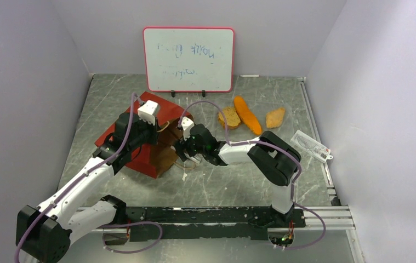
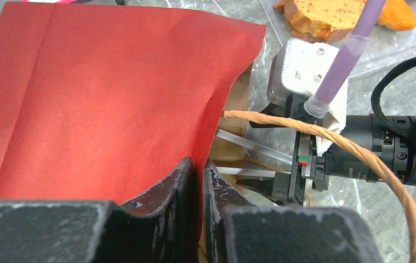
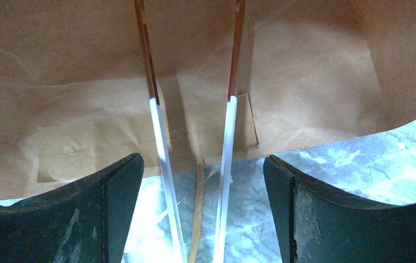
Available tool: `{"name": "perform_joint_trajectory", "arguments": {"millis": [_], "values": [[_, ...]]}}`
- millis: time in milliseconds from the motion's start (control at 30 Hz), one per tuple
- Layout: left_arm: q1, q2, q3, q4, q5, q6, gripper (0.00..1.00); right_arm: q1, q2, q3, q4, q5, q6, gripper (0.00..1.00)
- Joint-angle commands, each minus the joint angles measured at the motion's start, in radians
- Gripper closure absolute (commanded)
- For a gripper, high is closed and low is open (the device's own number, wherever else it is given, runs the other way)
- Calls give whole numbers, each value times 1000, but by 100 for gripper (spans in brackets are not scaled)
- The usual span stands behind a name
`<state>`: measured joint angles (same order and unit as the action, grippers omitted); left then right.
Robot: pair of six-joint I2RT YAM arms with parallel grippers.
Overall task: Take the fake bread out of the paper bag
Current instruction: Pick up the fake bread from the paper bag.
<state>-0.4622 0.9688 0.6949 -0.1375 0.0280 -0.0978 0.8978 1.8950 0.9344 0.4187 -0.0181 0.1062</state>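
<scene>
three bread pieces, top view: slice [image 1: 229, 118], long loaf [image 1: 248, 115] and roll [image 1: 275, 117] lie behind the right claw [image 1: 181, 155], outside the paper bag [image 1: 140, 143]. left wrist: left claw [image 2: 197, 181] pinches the bag's red edge. right wrist: jaws wide at the bag mouth, kraft interior straight ahead, no bread showing; right arm nearer.

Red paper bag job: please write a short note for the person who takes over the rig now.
Left gripper: shut on the edge of the red paper bag.
Right gripper: open at the bag's mouth, holding nothing.
Out on the grey marbled table: round brown slice, long orange loaf, tan roll.
To do: check the bag; its visible brown inside shows no bread.
</scene>
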Motion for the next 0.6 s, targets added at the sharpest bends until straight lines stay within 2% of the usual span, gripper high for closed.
{"name": "perform_joint_trajectory", "arguments": {"millis": [0,367,567], "values": [[-6,-4,46,-20,43,-25,93,4,31,8,46,-5,-17,20],[-6,-4,45,-25,65,-41,93,0,118,48,98,-50,-10,26],[-6,-6,43,-23,63,-45,93,-14,157,60,92,-125,6,44]]}}
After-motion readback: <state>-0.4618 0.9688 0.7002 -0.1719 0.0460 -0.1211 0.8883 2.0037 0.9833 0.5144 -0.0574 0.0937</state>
